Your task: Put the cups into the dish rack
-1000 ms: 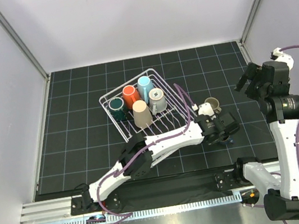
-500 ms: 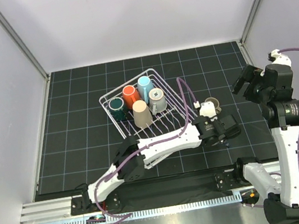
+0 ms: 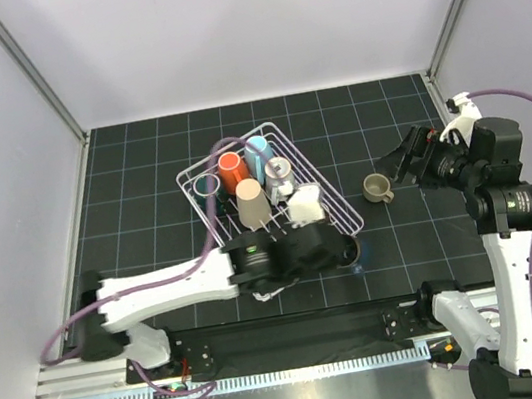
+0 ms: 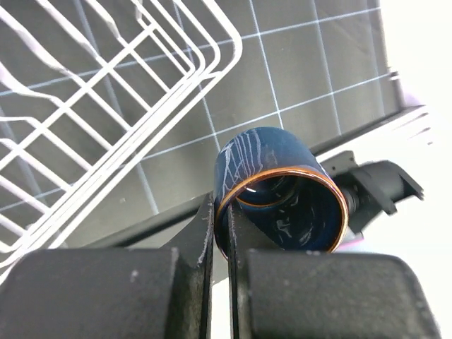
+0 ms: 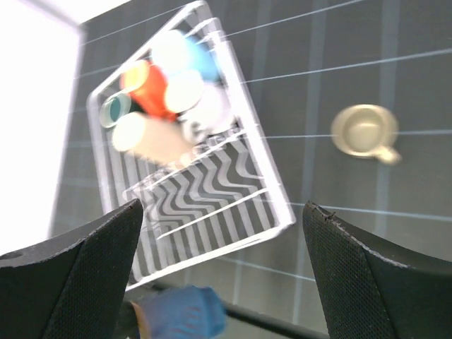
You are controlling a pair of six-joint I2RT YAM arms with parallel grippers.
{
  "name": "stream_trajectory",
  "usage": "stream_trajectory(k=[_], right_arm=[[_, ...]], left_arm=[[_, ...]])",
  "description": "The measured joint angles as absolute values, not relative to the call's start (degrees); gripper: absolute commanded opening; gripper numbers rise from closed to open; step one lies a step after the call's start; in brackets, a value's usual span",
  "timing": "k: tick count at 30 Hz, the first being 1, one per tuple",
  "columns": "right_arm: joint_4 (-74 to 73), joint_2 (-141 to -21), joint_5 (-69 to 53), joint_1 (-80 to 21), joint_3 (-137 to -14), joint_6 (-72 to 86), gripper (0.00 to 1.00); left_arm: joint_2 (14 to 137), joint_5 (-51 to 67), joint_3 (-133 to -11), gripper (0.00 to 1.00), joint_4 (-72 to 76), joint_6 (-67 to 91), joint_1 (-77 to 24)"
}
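I see the dish rack (image 3: 318,173) holding the teal cup (image 3: 207,185), orange cup (image 3: 233,169), light blue cup (image 3: 258,150), beige tumbler (image 3: 251,202) and grey-white mug (image 3: 279,172). My left gripper (image 4: 220,219) pinches the navy cup (image 4: 272,159) by its wall, just off the rack's near right corner. Further right the olive cup (image 3: 376,187) sits on the mat (image 3: 149,228), with my right gripper (image 3: 410,160) beside it, fingers spread wide

The navy cup (image 4: 282,159) looks glazed and glossy, white-streaked (its rim a bare coppery band). The dish rack (image 4: 113,85), at its ten o'clock, is smooth white coated wire; the mat (image 4: 304,63) is matt black.
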State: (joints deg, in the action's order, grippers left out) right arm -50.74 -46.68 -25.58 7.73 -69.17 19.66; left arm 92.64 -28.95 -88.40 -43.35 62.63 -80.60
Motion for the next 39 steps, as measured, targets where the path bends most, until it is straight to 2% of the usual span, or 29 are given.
stream_trajectory(k=[3,9,12,17,20,25,29,34,39], right_arm=[[-48.3,-45.9,-32.4,7.7,-67.0,21.1,0.93],[-42.2,-45.1,-41.5,4.6,-61.7,27.1,0.93],[-38.7,-45.1,-42.3,-1.2,-59.2,30.6,0.93],[-29.3,-45.5,-42.5,-17.0,-54.0,37.2,0.93],[-25.6,-45.8,-42.3,-21.2,-52.1,40.1,0.93],[-16.5,-45.8,-41.7,-27.9,-49.8,47.1,0.92],[-9.1,-47.1,-39.6,-38.0,-48.4,52.3,0.86],[-2.9,-51.4,-32.9,-50.4,-48.4,56.9,0.81],[4.2,-55.7,-27.6,-57.5,-48.1,61.2,0.79]], left_arm=[[80.6,-29.4,-77.4,0.00,-38.0,60.6,-80.5],[61.3,-29.3,-63.5,0.00,-30.4,54.9,-80.5],[51.6,-29.5,-58.7,0.00,-28.2,52.8,-80.5],[34.6,-30.4,-50.0,0.00,-22.8,50.4,-80.5],[25.5,-30.7,-45.1,0.00,-19.7,49.3,-80.5],[19.7,-30.9,-41.1,0.00,-16.4,47.4,-80.5],[18.6,-31.1,-39.2,0.00,-13.6,45.7,-80.5],[18.7,-32.5,-38.2,0.00,-10.8,44.0,-80.5],[19.2,-33.7,-38.2,0.00,-8.8,42.7,-80.5]])
